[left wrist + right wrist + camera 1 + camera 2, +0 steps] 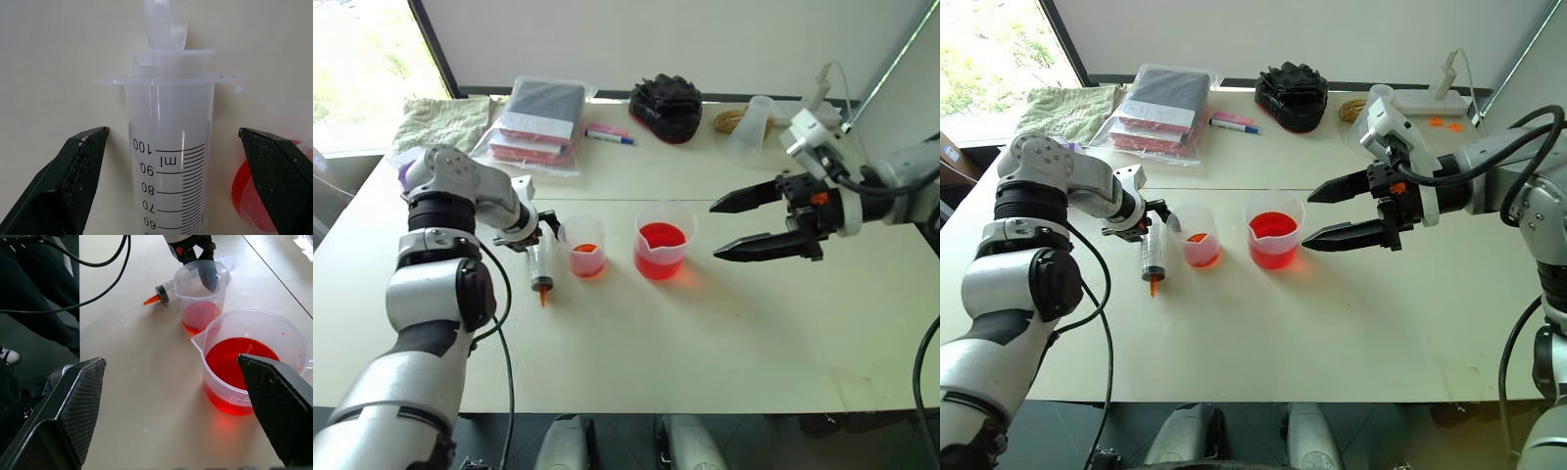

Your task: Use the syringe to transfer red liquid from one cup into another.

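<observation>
Left wrist view showing the pick-up step in hand: left gripper (171, 181) straddling the syringe (168, 161) with both black fingers (73, 181) standing well apart, one to each side of the barrel near the flange, neither touching it. Lying flat on the table (724, 352), that syringe, orange tip toward the near edge, just beside the smaller cup (585, 247) on its left. Sitting next to it on the right, the larger beaker (662, 240), holding most of the red liquid (662, 237); a shallow layer of the same red already resting in the smaller cup.

Judging the next move: closing the fingers squarely on the barrel below the flange, then lifting without dragging the tip into the smaller cup, which stands very close. Risking a roll of the round barrel if the fingers meet it off-centre.

Posing as follows: left arm reaching forward with the forearm angled across toward the cups, wrist bent so the gripper points steeply down at the table. Right gripper (759, 223) hovering above the table to the right of the larger beaker, pointing at it nearly level, fingers spread wide and holding nothing.
</observation>
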